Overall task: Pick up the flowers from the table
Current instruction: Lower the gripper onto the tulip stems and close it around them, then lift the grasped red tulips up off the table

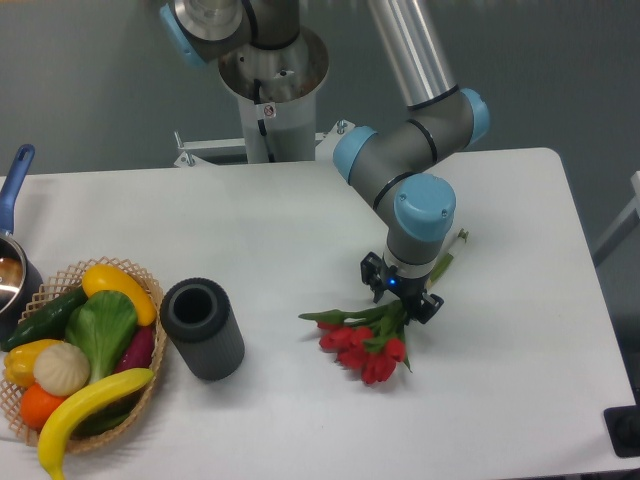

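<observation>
White tabletop (pixel 300 220) filled most of the frame, grey wall behind it, and the flowers (pixel 365 340) lay flat just right of centre in the lower half, red blooms fanned toward the bottom, green stems running up and to the right. My claw (pixel 401 295) sat right over those stems, above the blooms, wrist pointing straight down; from that angle I could make out dark fingers to either side of the stems, but whether they were spread or pinched on anything I could not tell. The bunch looked to be resting fully on the table, so I judged the lift not yet made. Doing it well, as I reckoned it, meant catching the stems where they bunch together, not the soft heads, squeezing just enough that the thin stalks didn't slip or splay, then rising straight up so the blooms didn't drag. Over at left of the frame stood a dark cylinder (pixel 203 328) and a wicker basket (pixel 150 390) of fruit, both well apart from me, so nothing crowded the lift.
</observation>
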